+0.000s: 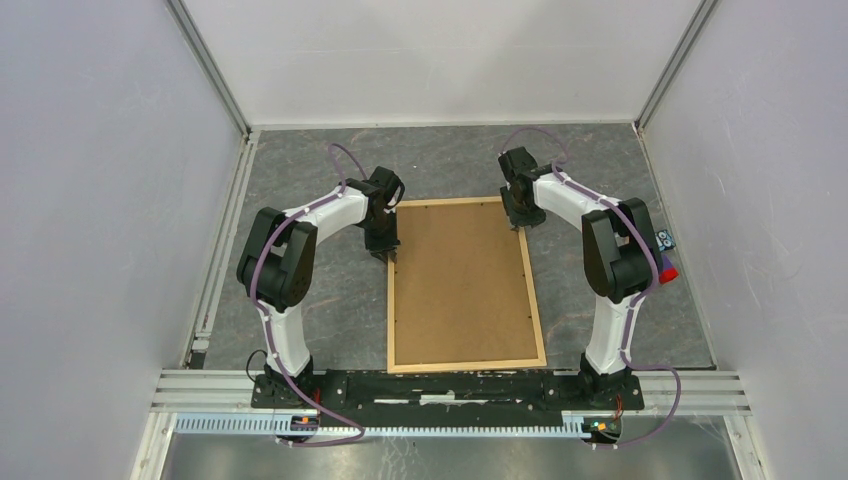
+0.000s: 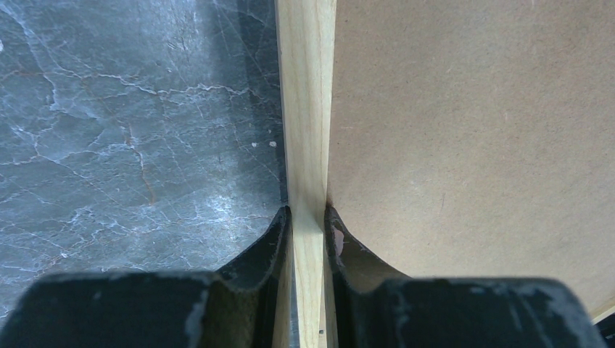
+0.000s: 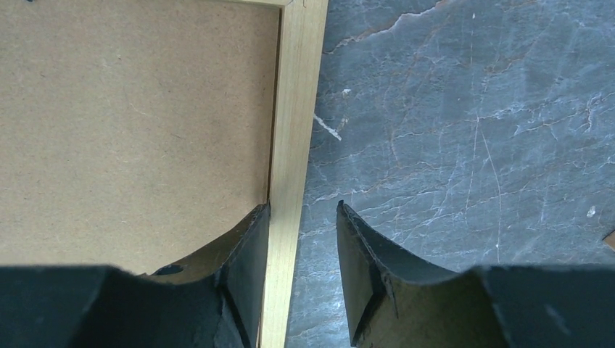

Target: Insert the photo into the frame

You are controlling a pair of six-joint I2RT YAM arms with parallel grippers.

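Because the brown board (image 1: pixel 462 280) fills the frame (image 1: pixel 466 365), the photo cannot go in yet, and I cannot see the photo in any view. The frame lies flat on the grey table (image 1: pixel 330 300), between the two arms. It looks like its back is up. So I think the step in hand is getting hold of the frame, maybe to lift it or open it up.

The left gripper (image 2: pixel 308 217) is closed tight on the left wooden side, with one finger on the outside and one on the board side. The right gripper (image 3: pixel 301 214) is open over the right wooden side, near the far corner. Its inner finger sits just beside the wood, over the board. Its outer finger is apart from the wood, over the table.

Next, I think the right gripper needs to close on that side so both arms hold the frame evenly. Then the board has to come out.

The frame is a tall rectangle of thin, pale wood strips. The board inside is flat and plain, and it fits snugly up to the wood.
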